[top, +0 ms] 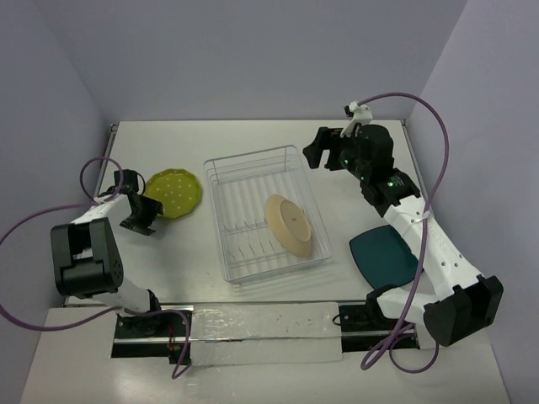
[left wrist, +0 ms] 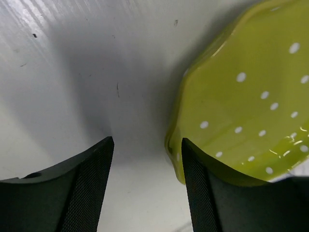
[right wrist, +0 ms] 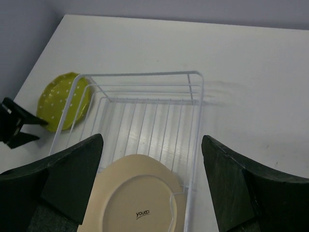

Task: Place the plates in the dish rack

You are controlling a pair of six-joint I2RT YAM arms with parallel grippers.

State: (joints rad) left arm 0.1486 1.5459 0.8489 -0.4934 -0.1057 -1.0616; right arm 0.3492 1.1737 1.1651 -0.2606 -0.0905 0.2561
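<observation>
The yellow-green dotted plate (top: 174,192) lies flat on the table left of the dish rack (top: 221,227). My left gripper (top: 143,216) is open and low at the plate's near-left rim. In the left wrist view its right finger (left wrist: 203,193) is against the plate's rim (left wrist: 241,96), and bare table shows in the gap of the gripper (left wrist: 147,159). The beige plate (top: 289,224) stands tilted in the rack, underside showing (right wrist: 135,203). My right gripper (top: 313,154) is open and empty above the rack's far right corner (right wrist: 152,140). The dark teal plate (top: 383,255) lies flat under my right arm.
The rack's white wire rim (right wrist: 195,96) stands above the table. The yellow-green plate (right wrist: 63,101) and my left gripper (right wrist: 14,126) show at the left of the right wrist view. Walls close in the table at the back and sides.
</observation>
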